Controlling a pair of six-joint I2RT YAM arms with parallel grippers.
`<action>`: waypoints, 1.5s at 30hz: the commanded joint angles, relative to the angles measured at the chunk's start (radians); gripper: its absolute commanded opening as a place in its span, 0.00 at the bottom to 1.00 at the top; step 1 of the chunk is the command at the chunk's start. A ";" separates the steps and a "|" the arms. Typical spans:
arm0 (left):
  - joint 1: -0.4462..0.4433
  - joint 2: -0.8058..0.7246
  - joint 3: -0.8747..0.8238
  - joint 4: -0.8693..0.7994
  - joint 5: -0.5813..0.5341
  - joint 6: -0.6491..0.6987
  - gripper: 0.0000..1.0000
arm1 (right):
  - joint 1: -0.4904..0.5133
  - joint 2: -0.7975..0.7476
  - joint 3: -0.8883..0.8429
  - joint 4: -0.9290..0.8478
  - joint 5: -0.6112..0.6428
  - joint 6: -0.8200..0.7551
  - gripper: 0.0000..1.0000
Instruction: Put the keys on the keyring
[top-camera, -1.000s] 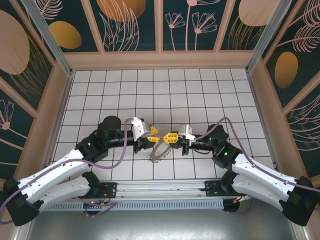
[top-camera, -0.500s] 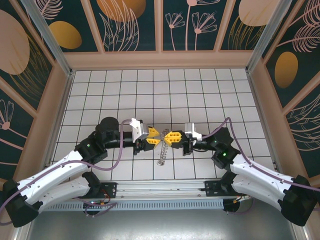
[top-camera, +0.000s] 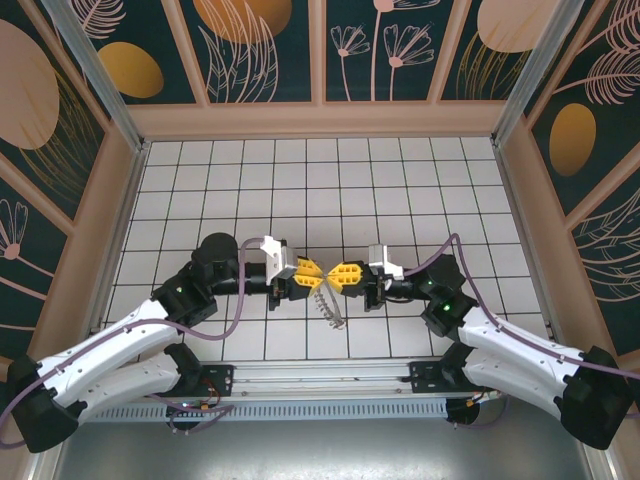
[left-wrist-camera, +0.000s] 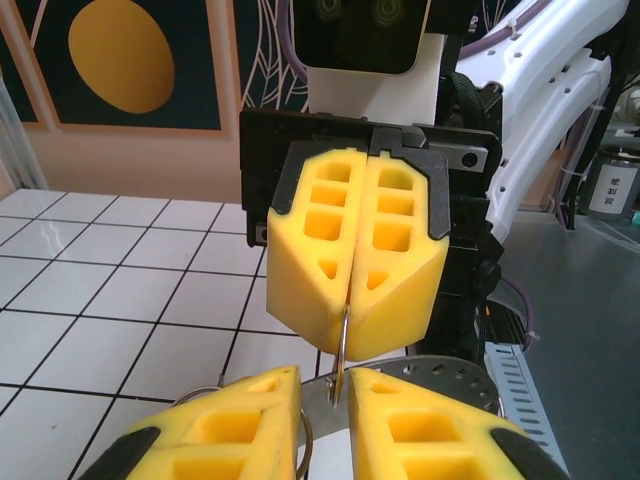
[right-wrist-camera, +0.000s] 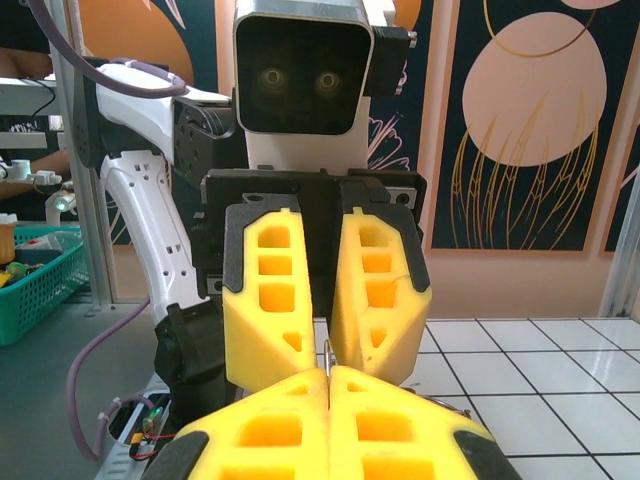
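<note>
above the white tiles (top-camera: 420, 190), the right hand (top-camera: 343, 272) pinches the keyring (top-camera: 325, 300).

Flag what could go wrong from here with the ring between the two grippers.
The right gripper pinches only a thin bit of the keyring, which hangs tilted below it, so it could slip or swing. The left gripper, jaws slightly apart around the ring's wire, sits almost against the right one, so they may collide.

You will find no text, brand, number or sign here that can be read. A small white label (left-wrist-camera: 621, 187) at the left wrist view's right edge is too blurred.
</note>
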 joint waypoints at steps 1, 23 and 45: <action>-0.001 0.008 -0.011 0.046 0.028 -0.011 0.18 | -0.005 0.000 -0.016 0.081 -0.023 0.018 0.00; -0.001 -0.014 -0.072 0.084 -0.162 -0.019 0.00 | -0.018 -0.123 -0.051 -0.088 0.214 0.068 0.77; 0.000 -0.027 -0.190 0.177 -0.397 -0.110 0.00 | -0.199 0.152 0.265 -1.162 0.798 0.362 0.75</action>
